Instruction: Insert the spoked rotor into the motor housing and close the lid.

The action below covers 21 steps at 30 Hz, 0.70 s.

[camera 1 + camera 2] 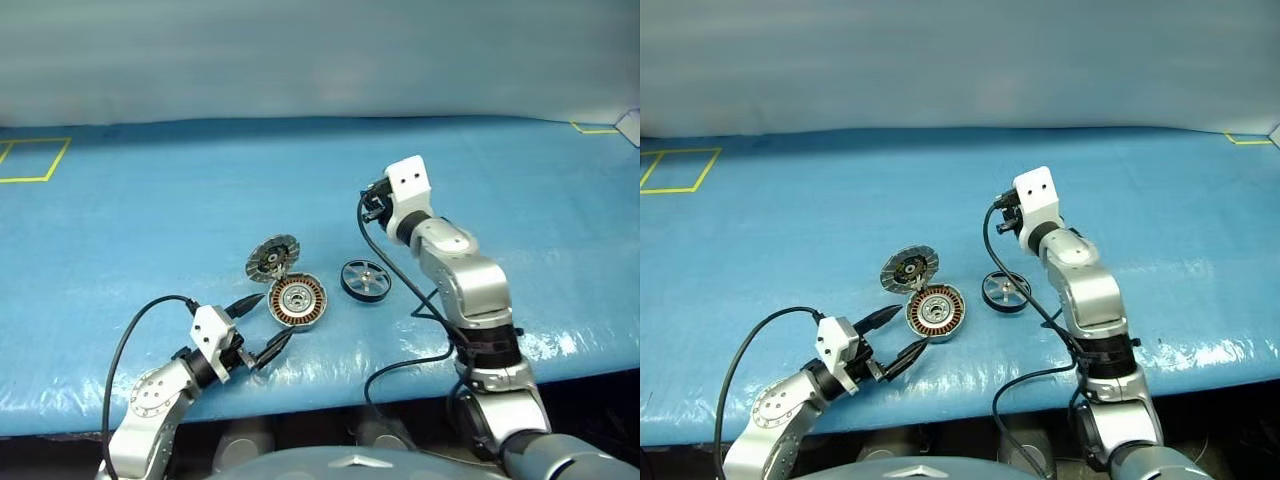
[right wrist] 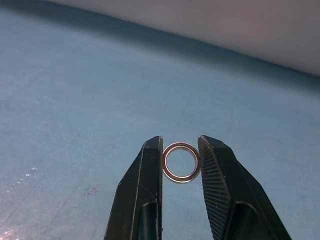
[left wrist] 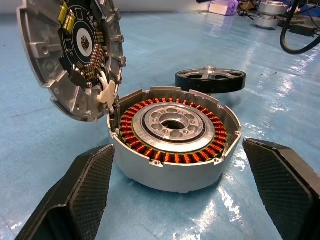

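The blue table is seen from above by both head views; the motor housing is viewed closely, level, from the left wrist.

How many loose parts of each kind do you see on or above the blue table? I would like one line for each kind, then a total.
Motor housing: 1
Lid, open and joined to the housing: 1
Spoked rotor: 1
Small ring, held in the right claw: 1
Total: 4

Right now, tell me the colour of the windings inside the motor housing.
Copper-orange windings ring the motor housing's silver hub; clearest in the left wrist view.
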Motion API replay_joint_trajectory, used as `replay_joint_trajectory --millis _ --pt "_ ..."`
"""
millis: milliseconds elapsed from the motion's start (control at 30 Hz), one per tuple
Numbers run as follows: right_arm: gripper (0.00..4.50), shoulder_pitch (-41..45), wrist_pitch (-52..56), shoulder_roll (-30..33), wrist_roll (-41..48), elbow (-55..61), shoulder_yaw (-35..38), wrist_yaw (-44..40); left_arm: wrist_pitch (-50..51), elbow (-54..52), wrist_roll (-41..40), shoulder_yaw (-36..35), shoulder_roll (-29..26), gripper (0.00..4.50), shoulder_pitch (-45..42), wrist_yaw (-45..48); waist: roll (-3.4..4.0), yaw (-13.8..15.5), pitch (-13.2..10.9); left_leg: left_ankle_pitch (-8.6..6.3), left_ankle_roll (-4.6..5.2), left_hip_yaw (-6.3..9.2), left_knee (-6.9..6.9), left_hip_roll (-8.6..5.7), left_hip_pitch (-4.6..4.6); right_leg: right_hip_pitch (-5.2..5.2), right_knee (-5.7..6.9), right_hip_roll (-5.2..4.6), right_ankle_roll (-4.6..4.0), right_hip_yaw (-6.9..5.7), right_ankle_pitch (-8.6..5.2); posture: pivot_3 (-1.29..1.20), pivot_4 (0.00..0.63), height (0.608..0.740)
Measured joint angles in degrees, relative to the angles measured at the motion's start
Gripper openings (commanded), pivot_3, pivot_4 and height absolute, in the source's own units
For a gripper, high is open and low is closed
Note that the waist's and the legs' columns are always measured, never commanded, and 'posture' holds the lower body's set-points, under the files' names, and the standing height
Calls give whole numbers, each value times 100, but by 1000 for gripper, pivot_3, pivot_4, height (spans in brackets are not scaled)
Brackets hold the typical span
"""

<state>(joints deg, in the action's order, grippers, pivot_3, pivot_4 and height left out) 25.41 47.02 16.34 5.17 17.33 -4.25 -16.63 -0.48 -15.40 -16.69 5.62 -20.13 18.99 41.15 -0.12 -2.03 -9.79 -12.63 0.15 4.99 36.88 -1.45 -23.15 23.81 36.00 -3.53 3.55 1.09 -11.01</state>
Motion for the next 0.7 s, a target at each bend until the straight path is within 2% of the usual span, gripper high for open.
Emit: replay_joint_trajectory --millis 100,200,300,500,700 --pt "947 -465 328 333 86 771 -194 -243 -239 63 84 -11 93 4500 30 -93 0 -1 0 -7 -5 -1 0 1 -10 9 -5 -2 0 0 -2 0 150 740" --pt "947 -893 657 386 273 1496 -358 -393 -415 164 158 -16 138 4500 47 -146 0 -3 0 -8 -5 0 2 2 -20 19 -4 2 -1 -3 -3 0 150 740" --pt "947 -1264 794 644 447 2167 -855 -632 -631 196 151 -50 176 4500 110 -139 -1 3 -1 -8 -5 3 13 6 -35 31 -3 1 0 -7 -2 0 150 740" --pt "947 -1397 829 312 649 2328 -1517 -664 -970 401 323 -48 100 4500 14 -102 -4 3 0 -8 -6 3 18 11 -38 41 -2 -1 3 -9 -1 0 150 740" --pt "947 -1329 549 -6 532 1735 -2106 -526 -1149 434 439 -34 11 4500 -6 -96 -7 4 2 -8 -7 1 14 4 -50 53 -2 -1 3 -8 0 0 150 740"
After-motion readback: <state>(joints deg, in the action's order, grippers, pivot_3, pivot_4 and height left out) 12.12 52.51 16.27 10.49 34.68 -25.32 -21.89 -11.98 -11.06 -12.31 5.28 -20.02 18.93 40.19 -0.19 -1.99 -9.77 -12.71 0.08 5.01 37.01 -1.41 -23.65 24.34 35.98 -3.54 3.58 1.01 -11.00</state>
